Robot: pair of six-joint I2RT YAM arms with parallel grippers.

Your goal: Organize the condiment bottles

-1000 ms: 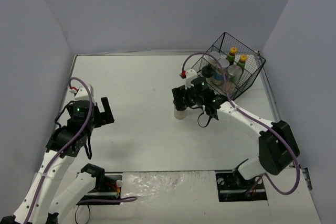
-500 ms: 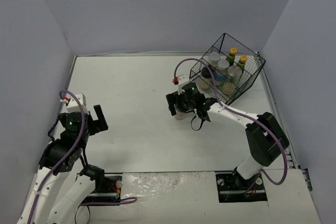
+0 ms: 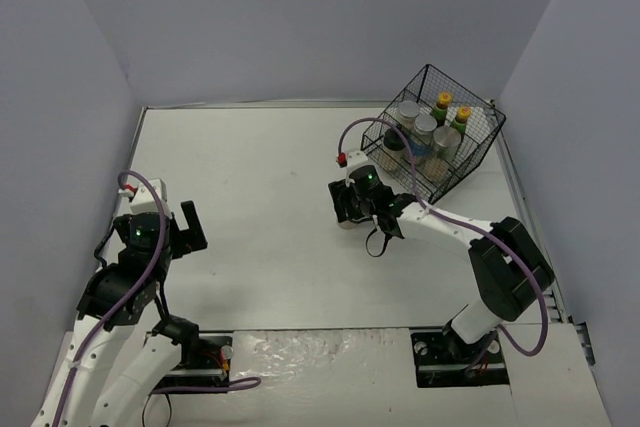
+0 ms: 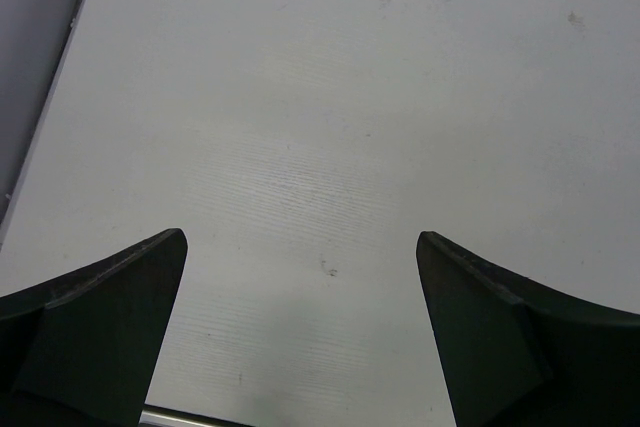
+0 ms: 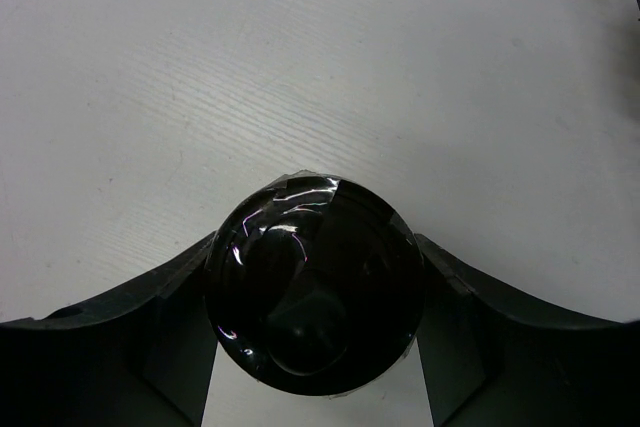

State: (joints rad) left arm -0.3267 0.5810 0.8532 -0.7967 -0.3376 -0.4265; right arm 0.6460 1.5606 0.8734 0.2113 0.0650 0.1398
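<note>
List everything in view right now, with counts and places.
Table: one, white.
Wire basket: one, black, far right of the table.
Yellow-capped bottles: two, dark, inside the basket.
Silver-lidded jars: three, clear, inside the basket.
Dark-capped container: one, basket's left corner, type unclear.
Black-capped shaker: one, left of the basket, held at its cap.
Left gripper: one, black, open over bare table at left.
Right gripper: one, black, closed on the shaker's cap.

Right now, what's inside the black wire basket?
Two yellow-capped bottles, three silver-lidded jars and one dark-capped container stand in the basket; their lower parts and the basket floor are hidden.
</note>
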